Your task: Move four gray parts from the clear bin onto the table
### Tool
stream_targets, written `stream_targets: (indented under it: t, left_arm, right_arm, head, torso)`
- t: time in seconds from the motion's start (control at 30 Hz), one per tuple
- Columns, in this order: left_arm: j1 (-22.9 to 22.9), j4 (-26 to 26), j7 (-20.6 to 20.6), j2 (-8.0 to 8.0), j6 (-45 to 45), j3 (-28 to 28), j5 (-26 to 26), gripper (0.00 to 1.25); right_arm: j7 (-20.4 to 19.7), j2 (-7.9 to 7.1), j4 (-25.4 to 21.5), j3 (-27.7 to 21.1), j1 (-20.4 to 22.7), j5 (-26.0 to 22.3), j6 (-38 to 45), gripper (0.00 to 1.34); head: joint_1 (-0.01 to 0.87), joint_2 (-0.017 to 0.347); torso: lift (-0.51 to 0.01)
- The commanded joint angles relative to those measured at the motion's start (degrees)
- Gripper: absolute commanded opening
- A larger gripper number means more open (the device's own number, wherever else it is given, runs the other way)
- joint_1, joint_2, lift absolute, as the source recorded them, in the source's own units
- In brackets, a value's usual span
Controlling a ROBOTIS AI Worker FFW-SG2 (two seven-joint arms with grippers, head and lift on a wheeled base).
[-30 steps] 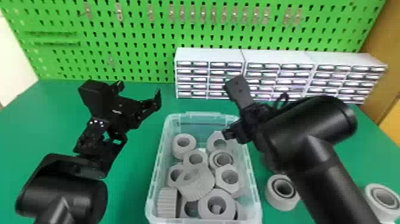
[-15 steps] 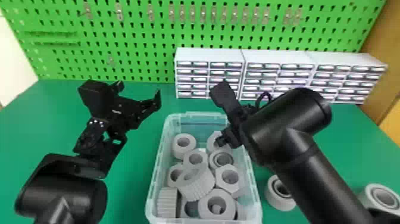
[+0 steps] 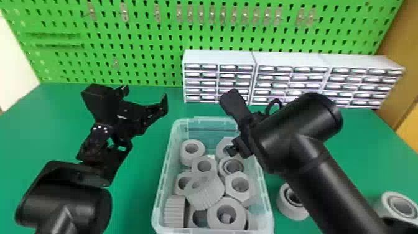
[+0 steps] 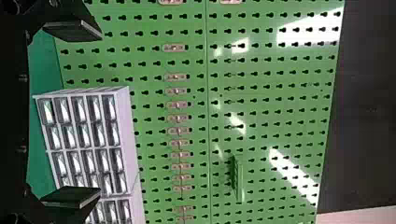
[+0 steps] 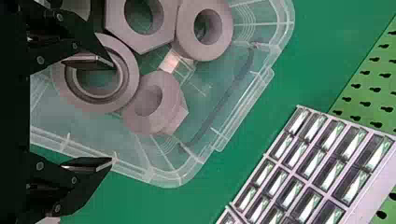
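Note:
The clear bin holds several gray rings, nuts and ribbed parts; a ribbed one lies tilted on top. Over the bin's back right part is my right gripper. In the right wrist view my right gripper is open, one finger over a gray ring part and the other beyond the bin wall. My left gripper stands open and idle left of the bin; in the left wrist view the left gripper has nothing between its fingers. On the green table right of the bin lies a gray ring.
Another gray ring part lies at the table's right edge, partly behind my right arm. White drawer cabinets stand behind the bin, against the green pegboard. Green table surface lies between the left arm and the bin.
My right arm has moved left, bringing its gripper from the bin's right side farther over the parts at the back right. The left arm has kept still.

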Motion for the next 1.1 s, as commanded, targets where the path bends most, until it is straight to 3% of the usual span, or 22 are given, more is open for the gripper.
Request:
stream_targets:
  t: [0.0, 0.43, 0.77, 0.9, 1.07]
  left_arm:
    - [0.1, 0.0, 0.0, 0.01, 0.0, 0.0, 0.0, 1.13]
    - [0.0, 0.0, 0.0, 0.01, 0.0, 0.0, 0.2, 1.13]
    - [0.0, 0.0, 0.0, 0.01, -0.1, -0.1, 0.1, 1.13]
    - [0.0, 0.0, 0.0, 0.01, -0.1, -0.1, 0.1, 1.13]
    - [-0.1, 0.0, 0.0, -0.08, -0.1, -0.2, 0.1, 1.13]
  right_arm:
    - [0.0, 0.00, 0.0, 0.0, -0.1, 0.0, 0.2, 0.81]
    - [0.0, 0.00, 0.5, 0.3, -0.2, 0.2, 0.2, 0.82]
    - [0.0, -0.53, 1.2, 2.7, -0.7, 3.4, -3.2, 0.82]
    - [0.0, -0.44, 3.6, 5.5, -2.2, 5.2, -5.3, 0.82]
    - [0.0, -0.35, 8.0, 7.3, -3.4, 3.3, -9.8, 0.82]
  head:
    - [0.678, 0.034]
    - [0.678, 0.034]
    - [0.678, 0.034]
    - [0.678, 0.034]
    - [0.678, 0.034]
  torso:
    - [-0.050]
    - [-0.050]
    - [-0.050]
    - [-0.050]
    - [-0.050]
